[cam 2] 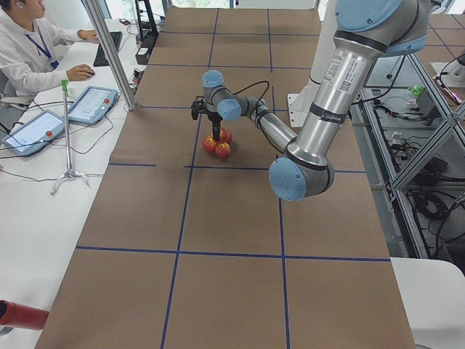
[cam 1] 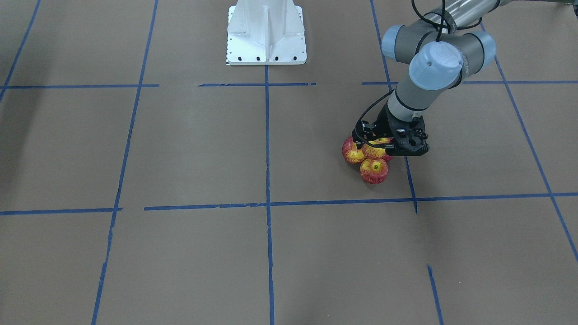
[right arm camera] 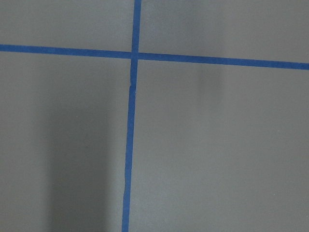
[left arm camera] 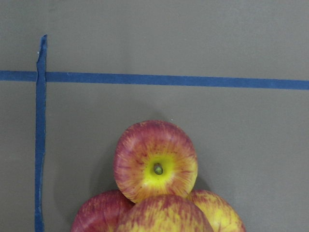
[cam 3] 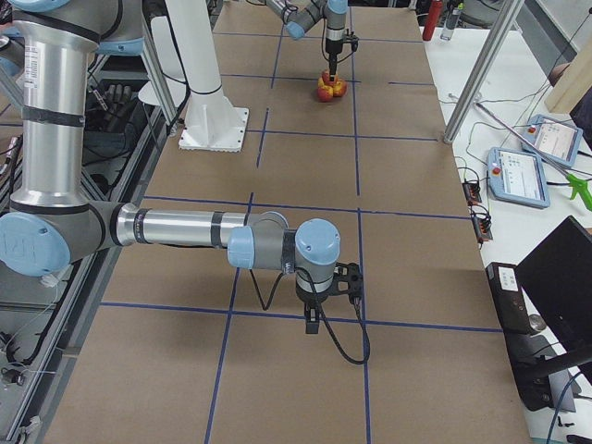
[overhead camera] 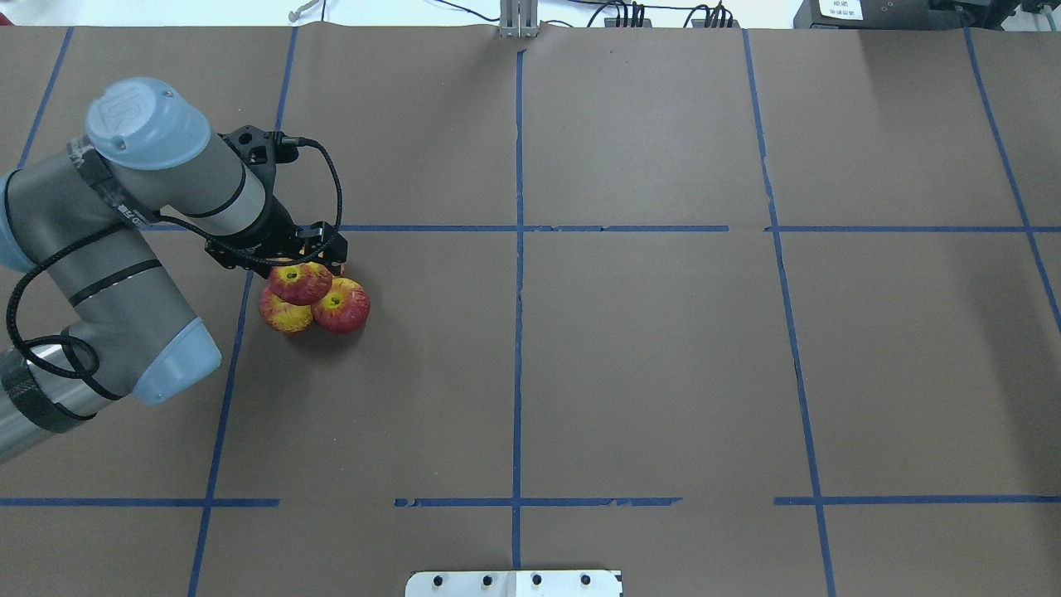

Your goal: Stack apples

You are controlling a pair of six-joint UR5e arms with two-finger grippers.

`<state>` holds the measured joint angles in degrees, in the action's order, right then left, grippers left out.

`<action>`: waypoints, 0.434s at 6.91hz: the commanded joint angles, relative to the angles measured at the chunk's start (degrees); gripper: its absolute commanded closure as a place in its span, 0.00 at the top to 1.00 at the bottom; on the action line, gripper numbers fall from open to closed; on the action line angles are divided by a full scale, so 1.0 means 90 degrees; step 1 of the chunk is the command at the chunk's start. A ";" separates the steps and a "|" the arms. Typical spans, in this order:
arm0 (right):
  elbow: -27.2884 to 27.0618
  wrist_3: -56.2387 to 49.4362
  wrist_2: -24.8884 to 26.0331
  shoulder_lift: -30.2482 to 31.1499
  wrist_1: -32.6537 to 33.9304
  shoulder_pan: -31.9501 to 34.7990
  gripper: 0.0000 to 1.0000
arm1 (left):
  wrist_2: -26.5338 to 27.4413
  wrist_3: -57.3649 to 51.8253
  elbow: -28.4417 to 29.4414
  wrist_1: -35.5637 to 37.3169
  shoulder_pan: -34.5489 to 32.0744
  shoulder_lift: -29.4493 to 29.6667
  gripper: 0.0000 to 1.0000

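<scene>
Brown paper tabletop, taped grid. You have the top apple resting on three apples, directly under the left claw; gripped or released, you cannot tell. Right claw: well apart, state unreadable.

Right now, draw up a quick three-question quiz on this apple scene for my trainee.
1. True or false: the left claw is at the clustered apples.
2. Multiple choice: how many apples show in the left wrist view? A) two B) four C) six
3. Short answer: which claw is far from the apples, near the table's other end?

Key: 1. True. 2. B. 3. The right claw.
</scene>
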<state>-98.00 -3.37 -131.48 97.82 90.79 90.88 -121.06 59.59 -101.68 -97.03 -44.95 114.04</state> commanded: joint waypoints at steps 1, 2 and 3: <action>0.0000 0.0003 0.0000 0.0000 0.0000 0.0000 1.00 | 0.0013 -0.0136 -0.0818 0.0561 -0.0763 -0.0121 1.00; 0.0000 -0.0007 0.0000 0.0000 0.0000 0.0000 1.00 | 0.0003 -0.0920 -0.1257 0.1021 -0.1009 -0.0199 1.00; 0.0000 -0.0007 0.0000 0.0000 0.0000 0.0000 1.00 | -0.0084 -0.1760 -0.1561 0.1083 -0.1340 -0.0838 1.00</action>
<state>-98.00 -3.40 -131.48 97.82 90.79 90.88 -121.22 51.46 -112.02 -89.43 -53.62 110.98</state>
